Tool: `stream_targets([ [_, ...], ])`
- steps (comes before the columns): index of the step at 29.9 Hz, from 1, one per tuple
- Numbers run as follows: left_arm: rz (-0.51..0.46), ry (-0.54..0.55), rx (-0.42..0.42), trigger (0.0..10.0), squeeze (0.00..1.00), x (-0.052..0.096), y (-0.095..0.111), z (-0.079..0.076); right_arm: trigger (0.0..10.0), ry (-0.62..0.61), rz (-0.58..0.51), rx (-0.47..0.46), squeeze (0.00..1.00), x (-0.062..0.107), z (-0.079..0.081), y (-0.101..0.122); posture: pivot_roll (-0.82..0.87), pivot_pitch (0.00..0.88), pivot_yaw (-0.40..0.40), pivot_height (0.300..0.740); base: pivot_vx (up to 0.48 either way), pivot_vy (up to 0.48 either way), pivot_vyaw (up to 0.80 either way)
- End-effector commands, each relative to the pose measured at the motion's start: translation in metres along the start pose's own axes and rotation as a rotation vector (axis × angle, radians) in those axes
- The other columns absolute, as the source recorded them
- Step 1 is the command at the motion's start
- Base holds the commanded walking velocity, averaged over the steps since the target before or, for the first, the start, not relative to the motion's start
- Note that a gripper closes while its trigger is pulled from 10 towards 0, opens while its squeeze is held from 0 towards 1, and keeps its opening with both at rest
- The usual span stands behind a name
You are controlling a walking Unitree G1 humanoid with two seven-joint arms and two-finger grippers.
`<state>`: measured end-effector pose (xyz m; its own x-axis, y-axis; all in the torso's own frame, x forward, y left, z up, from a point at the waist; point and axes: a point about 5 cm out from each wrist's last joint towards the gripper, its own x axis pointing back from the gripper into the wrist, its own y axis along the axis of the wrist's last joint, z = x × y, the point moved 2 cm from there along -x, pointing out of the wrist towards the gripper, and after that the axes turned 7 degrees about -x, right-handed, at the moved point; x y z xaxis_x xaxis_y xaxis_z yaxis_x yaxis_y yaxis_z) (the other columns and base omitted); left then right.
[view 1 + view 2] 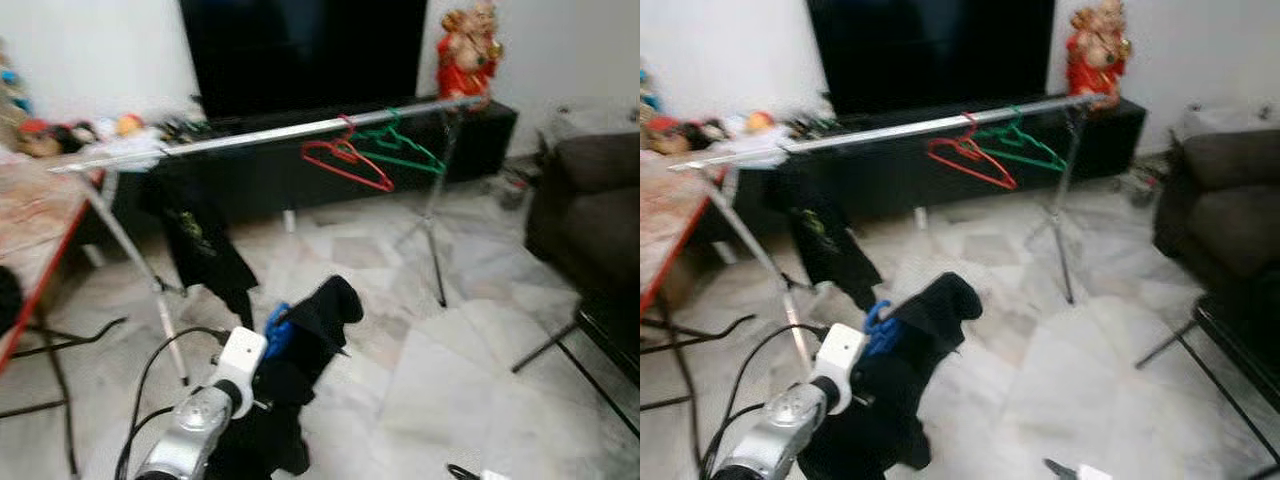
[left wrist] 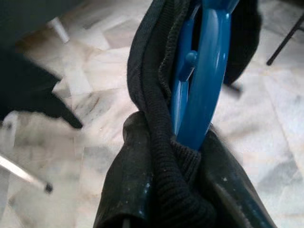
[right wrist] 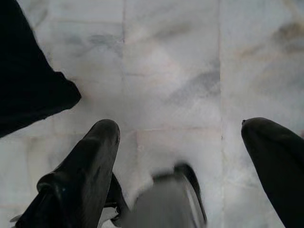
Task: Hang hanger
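My left gripper [image 1: 268, 345] is shut on a blue plastic hanger [image 1: 277, 324] draped with a black garment [image 1: 322, 312], held low above the marble floor. In the left wrist view the blue hanger [image 2: 205, 85] and the black knit cloth [image 2: 151, 99] sit pinched between the two black fingers [image 2: 126, 190]. Ahead, a long silver rail [image 1: 250, 137] on tripod legs carries a red hanger [image 1: 345, 160], a green hanger [image 1: 402, 146] and a black shirt [image 1: 205, 238]. My right gripper [image 3: 180, 142] hangs open over bare floor tiles.
A dark sofa [image 1: 590, 195] stands on the right, with a black stand's legs [image 1: 560, 340] before it. A red-edged table [image 1: 35, 225] is at the left. Behind the rail are a TV [image 1: 300, 50], a low black cabinet and a figurine [image 1: 468, 45]. Black cables [image 1: 150, 365] trail on the floor.
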<state>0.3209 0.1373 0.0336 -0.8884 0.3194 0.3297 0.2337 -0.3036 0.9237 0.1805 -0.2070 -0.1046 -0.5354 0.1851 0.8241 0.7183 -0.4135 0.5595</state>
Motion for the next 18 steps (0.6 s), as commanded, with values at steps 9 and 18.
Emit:
stream_targets([
  [9,-0.039,0.025,0.018,10.0,0.0,-0.004,0.012,0.003,10.0,0.002,-0.004,0.016,0.0,-0.001,-0.001,0.003,-0.05,0.035,0.105,0.74,0.48,0.0,0.0],
  [18,-0.037,0.048,0.04,10.0,0.0,-0.005,0.013,0.006,10.0,0.008,-0.033,0.027,0.0,-0.003,-0.002,0.022,-0.05,0.03,0.101,0.74,0.48,0.0,0.0],
])
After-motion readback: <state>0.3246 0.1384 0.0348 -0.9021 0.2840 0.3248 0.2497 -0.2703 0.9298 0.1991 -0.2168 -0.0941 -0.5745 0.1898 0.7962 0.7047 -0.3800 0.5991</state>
